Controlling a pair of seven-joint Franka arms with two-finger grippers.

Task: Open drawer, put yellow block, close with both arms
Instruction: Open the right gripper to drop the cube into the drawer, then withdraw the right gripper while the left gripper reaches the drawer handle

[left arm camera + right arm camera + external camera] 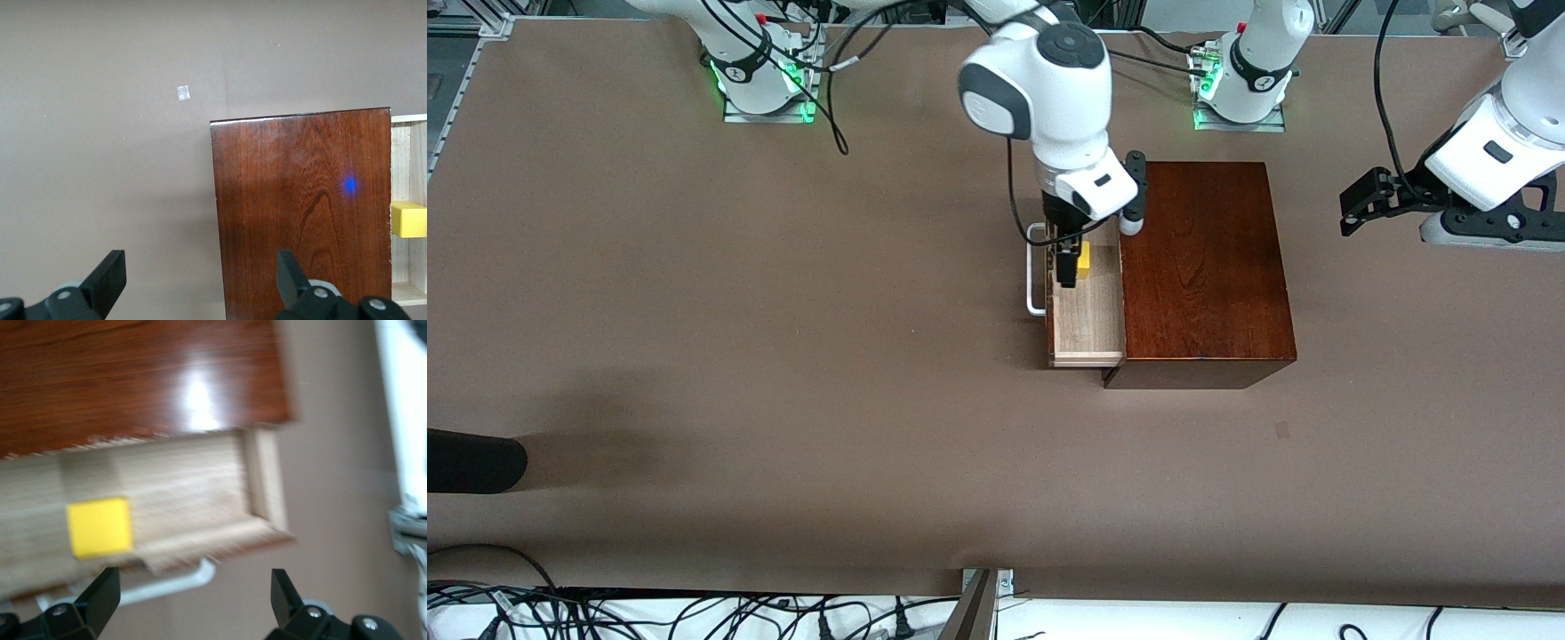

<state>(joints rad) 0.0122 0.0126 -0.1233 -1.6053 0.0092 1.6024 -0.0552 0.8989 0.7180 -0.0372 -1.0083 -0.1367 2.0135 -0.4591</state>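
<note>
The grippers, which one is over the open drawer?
The right gripper, open over the drawer beside the yellow block; the left gripper waits past the box's end.

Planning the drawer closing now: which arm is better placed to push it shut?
Probably the right: its open gripper hangs over the open drawer, beside the handle, block already inside. The left gripper waits past the box.

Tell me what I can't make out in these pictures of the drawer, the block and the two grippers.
- Front view: the right gripper covers part of the yellow block and the drawer end under it.
- Right wrist view: motion blur smears the drawer's rim, so contact between the block and the floor is unclear.
- Left wrist view: the picture edge cuts off the block.
- Left gripper, open, waits off the box; its fingers and body show.
</note>
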